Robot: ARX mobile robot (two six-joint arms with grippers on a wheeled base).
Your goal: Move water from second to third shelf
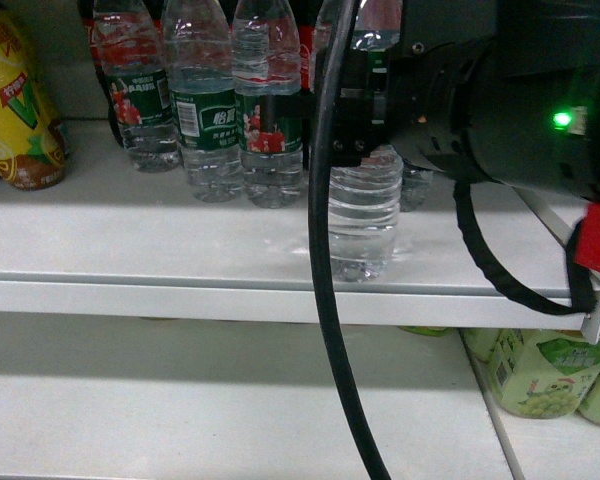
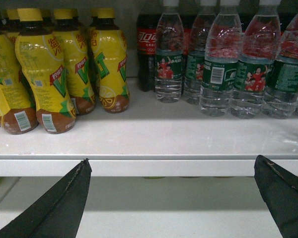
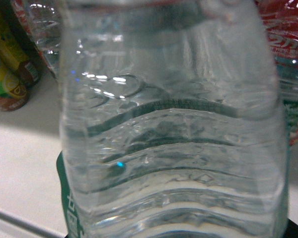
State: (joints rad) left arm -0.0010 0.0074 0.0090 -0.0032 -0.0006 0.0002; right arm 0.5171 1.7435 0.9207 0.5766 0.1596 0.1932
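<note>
Right gripper (image 1: 355,125) on water bottle (image 1: 363,225), near shelf (image 1: 180,240) edge.
Fingers pinch its label band; left gripper (image 2: 171,193) fingers spread wide, holding nothing.

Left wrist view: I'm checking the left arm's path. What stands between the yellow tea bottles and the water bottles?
A dark cola bottle with a red label stands at the back, between the yellow tea bottles and the water bottles. In front of it, bare white shelf.

A large green "V" marks each yellow bottle (image 2: 44,74); the water (image 2: 217,64) labels' white text is unreadable.
</note>
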